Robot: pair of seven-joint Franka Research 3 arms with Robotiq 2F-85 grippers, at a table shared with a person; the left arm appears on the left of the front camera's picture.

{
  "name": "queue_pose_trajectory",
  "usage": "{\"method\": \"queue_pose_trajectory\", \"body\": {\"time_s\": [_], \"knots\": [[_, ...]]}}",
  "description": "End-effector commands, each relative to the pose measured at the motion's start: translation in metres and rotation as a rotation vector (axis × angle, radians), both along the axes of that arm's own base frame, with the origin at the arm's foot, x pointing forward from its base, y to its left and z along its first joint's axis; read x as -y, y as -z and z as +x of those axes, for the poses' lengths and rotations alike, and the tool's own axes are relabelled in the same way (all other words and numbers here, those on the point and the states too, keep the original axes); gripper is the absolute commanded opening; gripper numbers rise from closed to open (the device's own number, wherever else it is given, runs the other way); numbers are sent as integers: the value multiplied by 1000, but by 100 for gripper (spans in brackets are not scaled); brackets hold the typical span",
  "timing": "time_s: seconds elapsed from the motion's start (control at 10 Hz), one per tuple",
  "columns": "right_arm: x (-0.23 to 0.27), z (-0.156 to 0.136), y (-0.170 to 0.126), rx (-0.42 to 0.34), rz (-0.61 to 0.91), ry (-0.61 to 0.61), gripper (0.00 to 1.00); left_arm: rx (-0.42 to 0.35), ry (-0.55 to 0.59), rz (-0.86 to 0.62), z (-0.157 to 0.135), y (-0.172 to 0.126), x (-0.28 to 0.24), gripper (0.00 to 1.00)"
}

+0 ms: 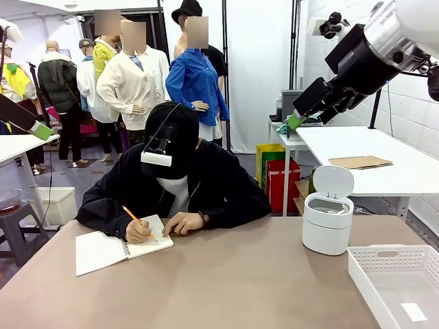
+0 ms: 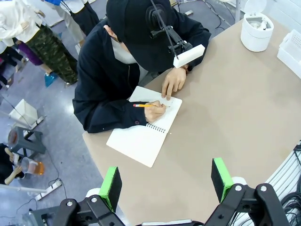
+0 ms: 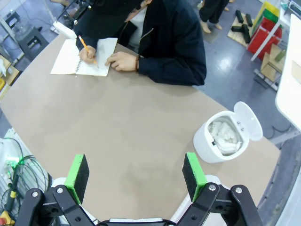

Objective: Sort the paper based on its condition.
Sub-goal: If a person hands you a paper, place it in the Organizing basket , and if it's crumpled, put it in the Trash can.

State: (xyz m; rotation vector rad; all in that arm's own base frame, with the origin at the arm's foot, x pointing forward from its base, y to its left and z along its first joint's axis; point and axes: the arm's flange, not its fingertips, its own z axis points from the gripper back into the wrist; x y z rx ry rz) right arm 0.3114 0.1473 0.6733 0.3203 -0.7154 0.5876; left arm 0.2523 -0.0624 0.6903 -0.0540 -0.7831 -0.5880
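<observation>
at the table's three o'clock in the front view, crumpled paper sits in the open bin; a flat slip lies in the basket at five. likely light and soft: pinch a wad's bulk, a slip's edge. left gripper and right gripper gape wide, empty.

I look across a big brown table. Past its far edge the floor is grey and smooth. Far behind the table hangs a tall white curtain. To the right of the table stands a long white table, with a white brick wall behind it. Past the brown table's far right corner sits a red box. To the table's left stand a grey stool and a white box.
</observation>
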Motion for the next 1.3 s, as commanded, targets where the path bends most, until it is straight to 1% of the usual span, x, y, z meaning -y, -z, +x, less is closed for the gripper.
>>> {"method": "queue_pose_trajectory", "body": {"time_s": [0.0, 0.3, 0.4, 0.7, 0.8, 1.2], "knots": [[0, 0, 0, 0, 0, 0, 100, -2, 0, -4, 0, 0, 0, 100], [-15, -14, 2, -7, -40, -23, 100, -2, 0, -4, 0, 0, 0, 100], [-19, -18, 3, -29, -33, -41, 100, -2, 0, -4, 0, 0, 0, 100], [-21, -17, 6, -51, -27, -30, 100, -2, 0, -4, 0, 0, 0, 100], [-25, -17, 4, -16, -54, -45, 100, -2, 0, -4, 0, 0, 0, 100], [-25, -17, 4, -16, -54, -45, 100, -2, 0, -4, 0, 0, 0, 100]]}}
